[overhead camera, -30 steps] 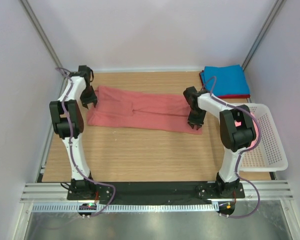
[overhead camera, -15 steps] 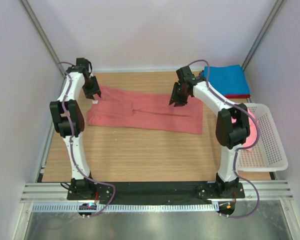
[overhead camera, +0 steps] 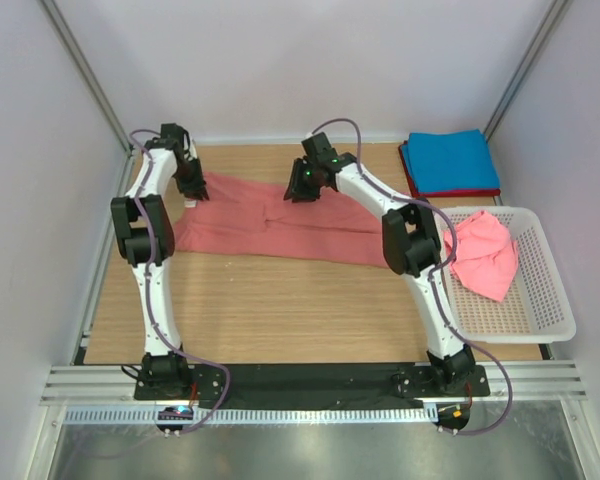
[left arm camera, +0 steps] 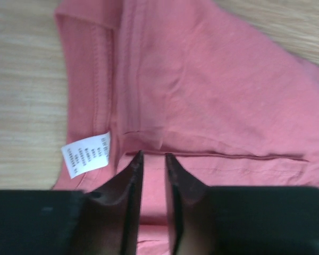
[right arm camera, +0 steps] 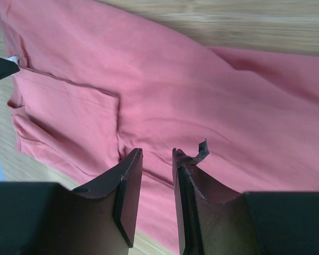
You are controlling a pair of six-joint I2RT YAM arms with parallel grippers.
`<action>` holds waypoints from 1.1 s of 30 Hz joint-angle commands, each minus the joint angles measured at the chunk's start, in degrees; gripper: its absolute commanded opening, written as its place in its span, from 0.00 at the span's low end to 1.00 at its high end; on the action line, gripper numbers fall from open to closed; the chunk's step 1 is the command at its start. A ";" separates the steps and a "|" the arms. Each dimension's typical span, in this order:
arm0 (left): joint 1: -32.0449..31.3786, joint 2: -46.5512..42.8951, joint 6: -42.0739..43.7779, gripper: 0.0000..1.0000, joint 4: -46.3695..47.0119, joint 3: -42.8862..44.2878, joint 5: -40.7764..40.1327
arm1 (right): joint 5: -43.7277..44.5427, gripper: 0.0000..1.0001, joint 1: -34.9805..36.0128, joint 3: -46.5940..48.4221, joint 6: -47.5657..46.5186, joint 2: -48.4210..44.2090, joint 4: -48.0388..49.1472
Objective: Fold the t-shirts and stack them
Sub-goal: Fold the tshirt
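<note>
Salmon-red t-shirt (overhead camera: 280,225) in a long flat band, white label (left arm camera: 86,154) at left end.

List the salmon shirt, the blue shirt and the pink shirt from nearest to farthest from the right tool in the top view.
1. Salmon shirt: spread mid-table, directly under the right tool.
2. Blue shirt: folded in the far right corner.
3. Pink shirt: crumpled in the basket at the right edge.

Reference: the spread t-shirt (overhead camera: 280,225). My left gripper (left arm camera: 153,155) is over its left end, my right gripper (right arm camera: 157,153) over its far edge (mid-length). Right-behind lies the folded stack (overhead camera: 450,163); right, the basket (overhead camera: 520,312) holding a crumpled t-shirt (overhead camera: 480,255).
</note>
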 commanded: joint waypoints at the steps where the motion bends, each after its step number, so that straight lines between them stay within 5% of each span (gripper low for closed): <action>1: 0.16 0.12 1.80 0.20 3.15 2.44 5.94 | -2.20 0.37 1.79 4.66 4.05 3.12 4.24; 4: 0.16 -0.40 1.72 0.01 3.60 2.70 5.51 | -2.73 0.36 2.76 5.11 5.55 5.06 6.09; 11: 0.16 -1.37 1.19 0.00 3.60 2.88 2.71 | -2.30 0.37 4.34 6.34 7.23 8.13 10.22; 17: 0.25 -7.70 0.66 0.29 10.36 -6.34 -2.48 | -0.89 0.37 5.22 8.98 8.37 11.30 11.36; 33: 3.32 -7.09 3.12 0.36 11.68 -9.34 6.73 | -1.68 0.37 6.45 14.60 10.57 16.66 13.12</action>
